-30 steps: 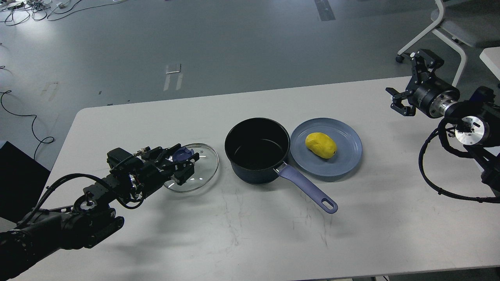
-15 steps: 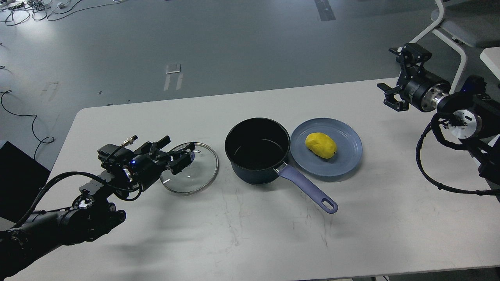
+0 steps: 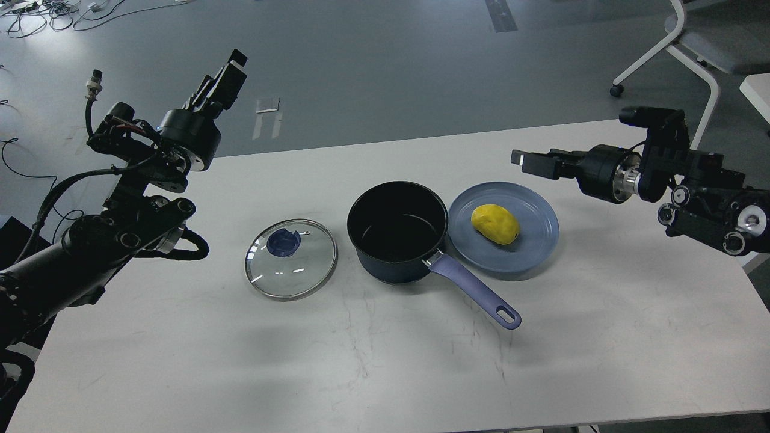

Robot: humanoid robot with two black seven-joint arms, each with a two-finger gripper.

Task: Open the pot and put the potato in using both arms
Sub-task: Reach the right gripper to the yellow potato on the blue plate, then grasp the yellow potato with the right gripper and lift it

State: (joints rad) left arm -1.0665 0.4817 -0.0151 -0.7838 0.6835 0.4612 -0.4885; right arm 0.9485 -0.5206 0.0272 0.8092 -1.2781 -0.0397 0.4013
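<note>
The dark navy pot (image 3: 397, 231) stands open in the middle of the table, its black inside empty and its lavender handle (image 3: 475, 291) pointing front right. Its glass lid (image 3: 291, 258) with the blue knob lies flat on the table to its left. The yellow potato (image 3: 494, 224) lies on a pale-blue plate (image 3: 538, 240) just right of the pot. My left gripper (image 3: 231, 67) is raised high over the far left edge, well away from the lid, holding nothing. My right gripper (image 3: 529, 162) points left, above the table just beyond the plate. Both are seen side-on, so their fingers cannot be told apart.
The white table (image 3: 385, 361) has bare surface in front of the pot. A white chair (image 3: 692, 42) stands on the floor at the far right. Cables (image 3: 36, 12) lie on the floor at the far left.
My left gripper let go of the lid, which stays on the table, and rose up and back to the left. My right gripper turned and moved left and down toward the plate.
</note>
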